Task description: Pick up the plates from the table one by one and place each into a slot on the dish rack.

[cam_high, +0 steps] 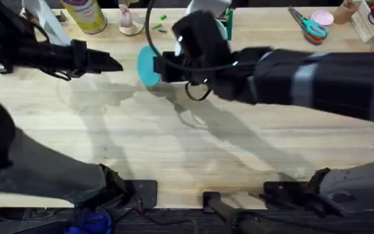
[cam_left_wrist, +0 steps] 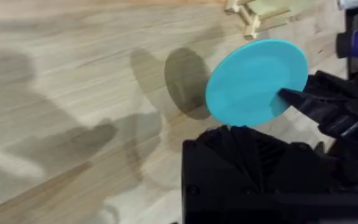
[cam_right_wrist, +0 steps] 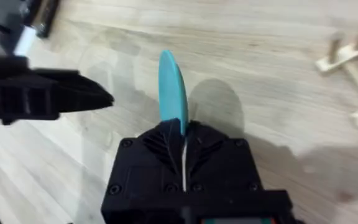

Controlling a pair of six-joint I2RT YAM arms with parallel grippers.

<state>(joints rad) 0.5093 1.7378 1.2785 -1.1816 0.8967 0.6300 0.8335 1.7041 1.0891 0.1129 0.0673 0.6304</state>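
Note:
My right gripper (cam_high: pixel 164 67) is shut on the rim of a bright turquoise plate (cam_high: pixel 149 66), which hangs on edge above the table (cam_high: pixel 174 149) at the far middle. The right wrist view shows that plate (cam_right_wrist: pixel 171 84) edge-on, rising from between my own fingers (cam_right_wrist: pixel 182 127). In the left wrist view the plate (cam_left_wrist: pixel 257 81) faces the camera, pinched by the right arm's black fingers (cam_left_wrist: pixel 303 98). My left gripper (cam_high: pixel 112 64) hovers just left of the plate, apart from it, shut and holding nothing. Part of the wooden dish rack (cam_left_wrist: pixel 257 11) (cam_right_wrist: pixel 350 62) lies beyond the plate.
Along the table's far edge stand a yellow bottle (cam_high: pixel 86 13), a small pale bottle (cam_high: pixel 128 19), teal scissors (cam_high: pixel 311 27) and a pink lid (cam_high: pixel 323 17). Bare planks stretch across the near half, between the two arm bases.

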